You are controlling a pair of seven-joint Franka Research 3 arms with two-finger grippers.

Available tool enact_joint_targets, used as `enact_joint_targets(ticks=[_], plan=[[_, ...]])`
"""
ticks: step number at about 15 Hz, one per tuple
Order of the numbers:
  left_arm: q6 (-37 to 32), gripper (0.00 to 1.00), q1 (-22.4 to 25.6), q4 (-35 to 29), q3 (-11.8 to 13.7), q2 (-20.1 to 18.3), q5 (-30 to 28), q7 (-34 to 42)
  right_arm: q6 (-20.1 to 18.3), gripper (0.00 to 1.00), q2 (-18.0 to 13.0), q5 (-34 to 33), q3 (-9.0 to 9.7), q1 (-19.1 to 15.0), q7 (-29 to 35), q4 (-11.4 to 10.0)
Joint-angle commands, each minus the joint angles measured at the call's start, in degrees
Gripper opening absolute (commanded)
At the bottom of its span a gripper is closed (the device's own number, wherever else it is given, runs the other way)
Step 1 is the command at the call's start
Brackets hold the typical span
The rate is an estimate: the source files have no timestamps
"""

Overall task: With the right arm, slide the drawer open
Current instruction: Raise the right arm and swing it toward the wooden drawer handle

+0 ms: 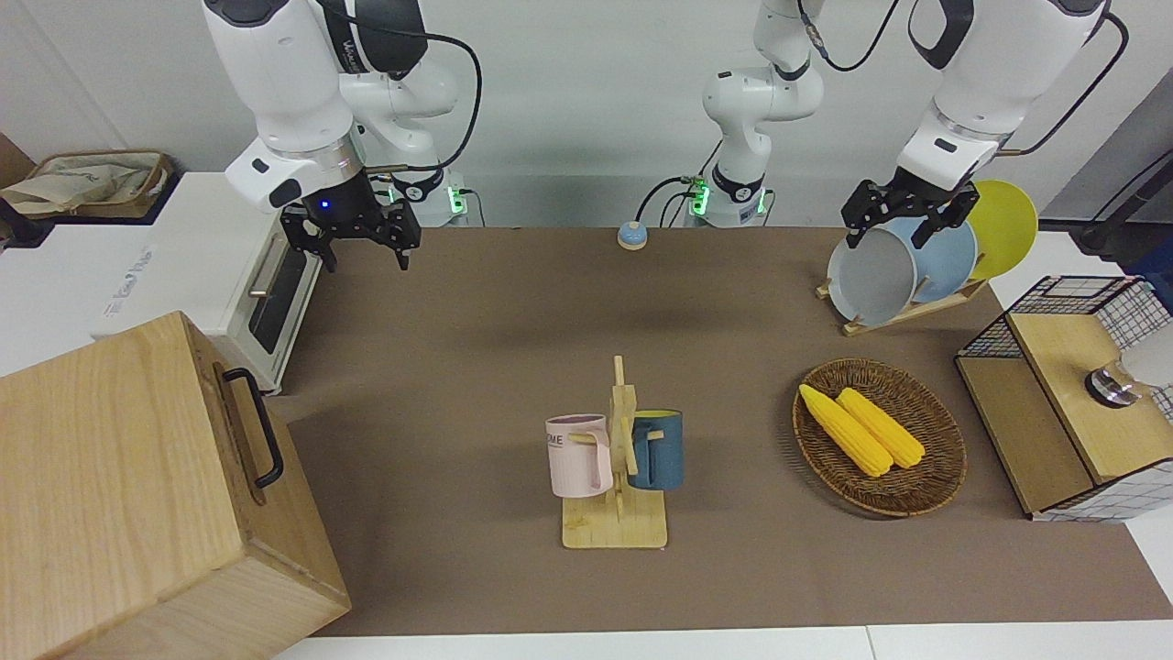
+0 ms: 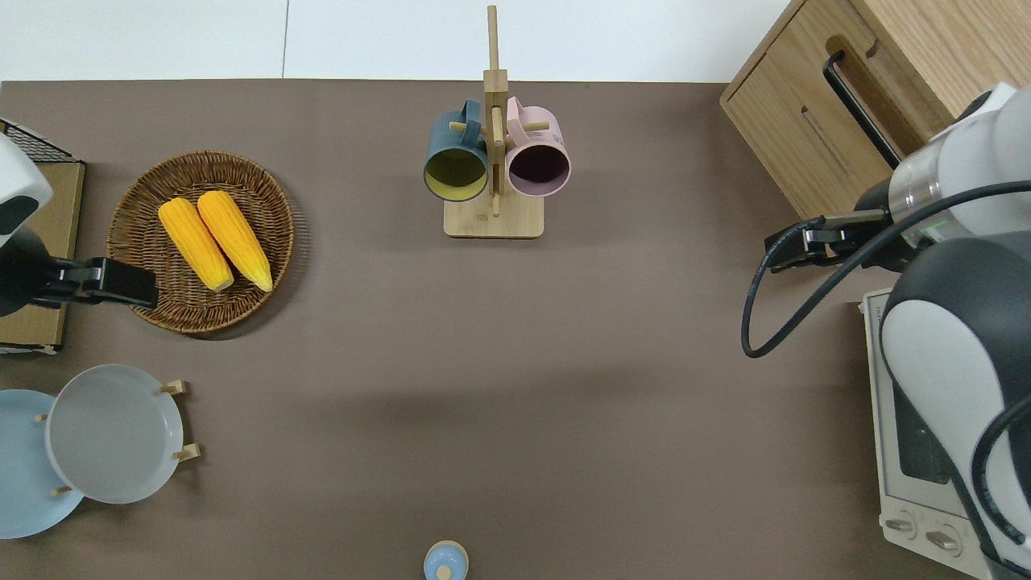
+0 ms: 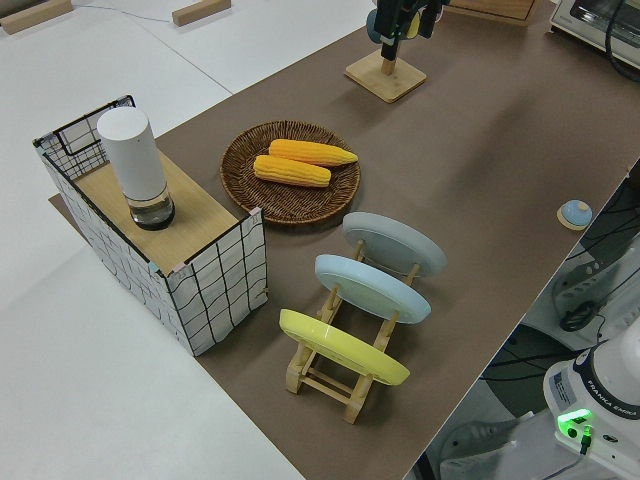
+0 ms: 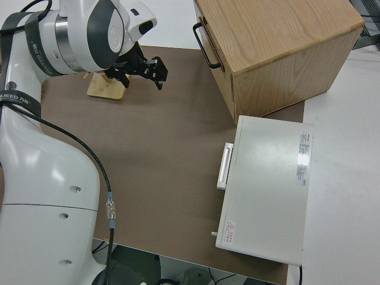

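The drawer point(image 1: 240, 431) is the shallow top front of the large pale wooden box point(image 1: 119, 495) at the right arm's end of the table, and it sits pushed in. Its black bar handle point(image 1: 259, 426) also shows in the overhead view point(image 2: 860, 109) and the right side view point(image 4: 204, 45). My right gripper point(image 1: 364, 252) is open and empty, up in the air. The overhead view shows the right gripper point(image 2: 783, 250) over the brown mat between the box and the toaster oven, apart from the handle. My left arm is parked, with its gripper point(image 1: 893, 229) open.
A white toaster oven point(image 1: 261, 293) stands beside the box, nearer to the robots. A mug stand point(image 1: 617, 458) with two mugs is mid-table. A wicker basket point(image 1: 926, 486) with corn, a plate rack point(image 1: 907, 266) and a wire-mesh cabinet point(image 1: 1072, 403) are toward the left arm's end.
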Motion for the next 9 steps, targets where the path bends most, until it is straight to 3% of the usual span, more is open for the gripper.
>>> enact_joint_targets(ticks=[1, 9], plan=[[-1.1, 0.99, 0.2, 1.5, -0.4, 0.7, 1.0, 0.6, -1.6, 0.985, -0.8, 0.6, 0.33, -0.2, -0.8, 0.8], [-1.1, 0.99, 0.2, 1.5, -0.4, 0.7, 1.0, 0.6, -1.6, 0.985, -0.7, 1.2, -0.1, -1.1, -0.2, 0.8]])
